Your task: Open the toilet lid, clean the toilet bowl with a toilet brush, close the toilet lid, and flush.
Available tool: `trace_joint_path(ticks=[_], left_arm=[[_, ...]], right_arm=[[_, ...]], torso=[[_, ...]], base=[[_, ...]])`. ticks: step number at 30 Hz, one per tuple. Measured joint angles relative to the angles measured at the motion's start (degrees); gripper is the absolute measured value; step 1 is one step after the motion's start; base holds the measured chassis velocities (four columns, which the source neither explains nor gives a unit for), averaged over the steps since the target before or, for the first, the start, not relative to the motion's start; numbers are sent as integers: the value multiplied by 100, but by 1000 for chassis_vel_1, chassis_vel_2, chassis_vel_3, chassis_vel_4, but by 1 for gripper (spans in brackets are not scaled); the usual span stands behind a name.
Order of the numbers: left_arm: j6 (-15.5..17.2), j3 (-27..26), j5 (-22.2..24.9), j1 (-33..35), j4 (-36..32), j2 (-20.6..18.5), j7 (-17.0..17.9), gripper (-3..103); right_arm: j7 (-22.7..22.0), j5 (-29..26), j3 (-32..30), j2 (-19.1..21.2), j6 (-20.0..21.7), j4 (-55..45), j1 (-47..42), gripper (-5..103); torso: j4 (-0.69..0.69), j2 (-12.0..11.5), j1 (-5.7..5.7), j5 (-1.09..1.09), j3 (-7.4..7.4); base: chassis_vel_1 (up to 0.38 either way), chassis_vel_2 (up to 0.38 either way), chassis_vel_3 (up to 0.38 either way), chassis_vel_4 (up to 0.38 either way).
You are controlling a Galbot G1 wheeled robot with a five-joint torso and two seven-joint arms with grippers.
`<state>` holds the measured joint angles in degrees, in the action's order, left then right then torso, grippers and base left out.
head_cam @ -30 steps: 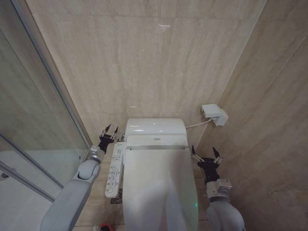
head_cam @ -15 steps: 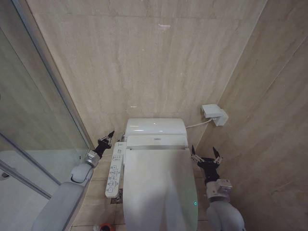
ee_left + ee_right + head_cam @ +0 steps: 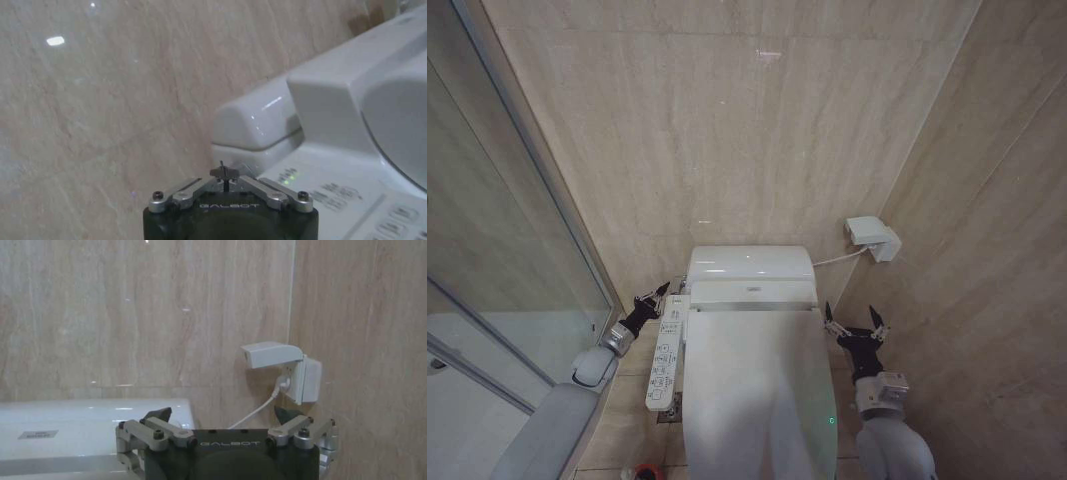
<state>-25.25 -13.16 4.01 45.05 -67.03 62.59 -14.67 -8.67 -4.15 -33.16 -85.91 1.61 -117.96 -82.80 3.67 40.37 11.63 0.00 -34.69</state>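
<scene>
Glass of a shower screen (image 3: 497,250) is standing along the far left of the toilet lid (image 3: 757,400), with beige stone wall tiles (image 3: 747,130) rising behind both. Next, the left arm is reaching up from the lower left, and the left gripper (image 3: 659,292) is hovering just left of the lid's rear left corner, beside the top end of the white button panel (image 3: 665,355). Its fingers are lying pressed together into a narrow point and are pinching nothing. In the left wrist view the left gripper (image 3: 227,180) is pointing toward the wall, with the button panel (image 3: 347,200) and its small green lights just beside it. A red object is peeking in at the bottom edge below the panel; what it is cannot be told.

At the centre, the glossy white lid is lying shut, flat over the bowl, with the white tank (image 3: 750,265) directly behind it against the wall.

Right of the lid, the right gripper (image 3: 855,322) is hanging just beside the rear right corner, fingers spread wide and empty. In the right wrist view the right gripper (image 3: 223,415) is facing a white wall socket box (image 3: 283,370), which sits up and to the right of the lid, a white cable running from it toward the tank (image 3: 93,425).
</scene>
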Motion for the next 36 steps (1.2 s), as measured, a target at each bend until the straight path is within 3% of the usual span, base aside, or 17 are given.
trace_joint_path(ticks=[36], left_arm=[[-201,168,-123,-393,878,160,-352,0]], right_arm=[[0,0,0,0,0,0,0,100]], torso=[[1,0,0,0,0]], base=[[0,0,0,0]])
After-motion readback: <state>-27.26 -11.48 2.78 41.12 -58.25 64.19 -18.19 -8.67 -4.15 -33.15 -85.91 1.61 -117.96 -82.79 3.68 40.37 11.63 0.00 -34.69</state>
